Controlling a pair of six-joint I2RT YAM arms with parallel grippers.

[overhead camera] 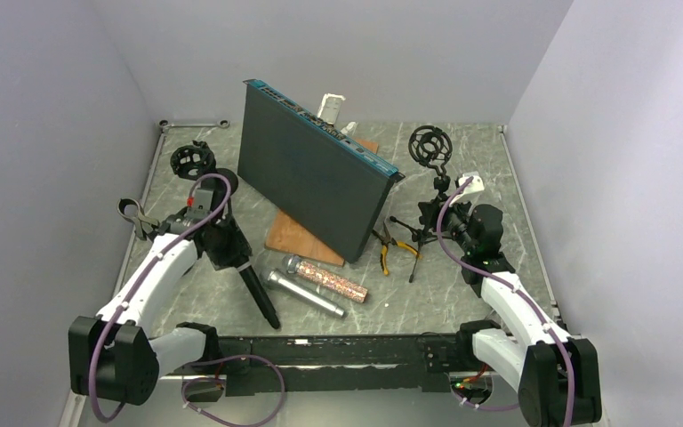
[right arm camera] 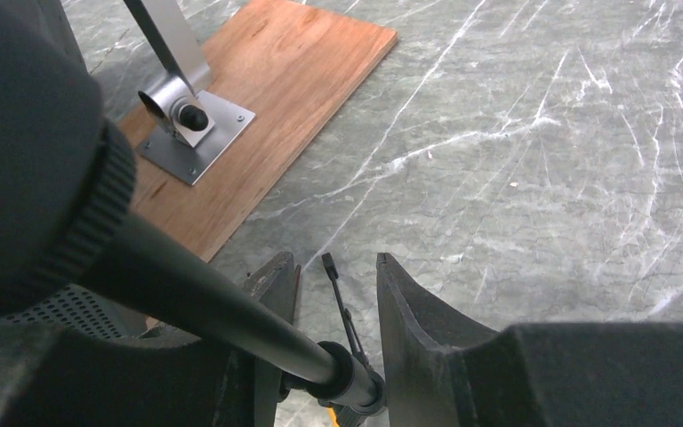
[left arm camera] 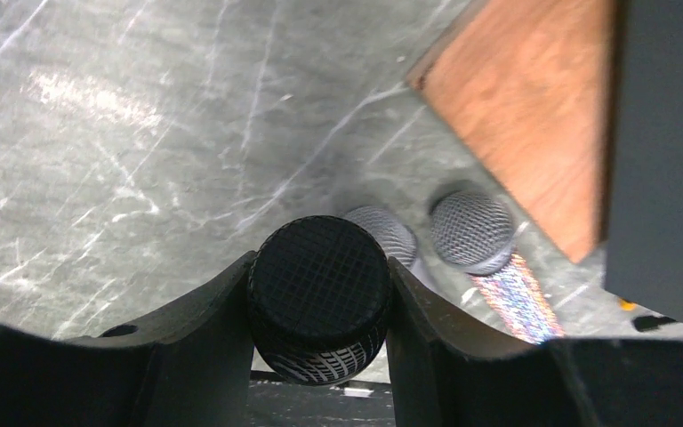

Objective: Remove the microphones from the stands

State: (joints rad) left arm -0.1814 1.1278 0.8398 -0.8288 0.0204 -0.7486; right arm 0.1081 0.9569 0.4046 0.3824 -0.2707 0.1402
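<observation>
Gripping the black microphone (left arm camera: 320,289) near its mesh head at 9 o'clock with the left claw (overhead camera: 222,242), handle end toward 6. Straddling the stem of the stand (right arm camera: 197,298) at 3 o'clock with the right claw (right arm camera: 333,267); cannot tell whether clamped

surface: grey marbled table (overhead camera: 498,178) | lying on it: wooden board (overhead camera: 298,238), silver microphone (overhead camera: 307,294), glittery microphone (overhead camera: 329,278), yellow-handled pliers (overhead camera: 391,249)

Centre: the leaning panel (overhead camera: 316,173) and wooden board (overhead camera: 295,238) block my crossing. Two loose microphones (overhead camera: 325,279) lie just ahead of my left gripper (left arm camera: 320,267), whose jaws the black microphone (left arm camera: 320,307) fills. Bare tabletop (overhead camera: 489,169) lies open beyond the tripod stand (overhead camera: 418,233).
</observation>
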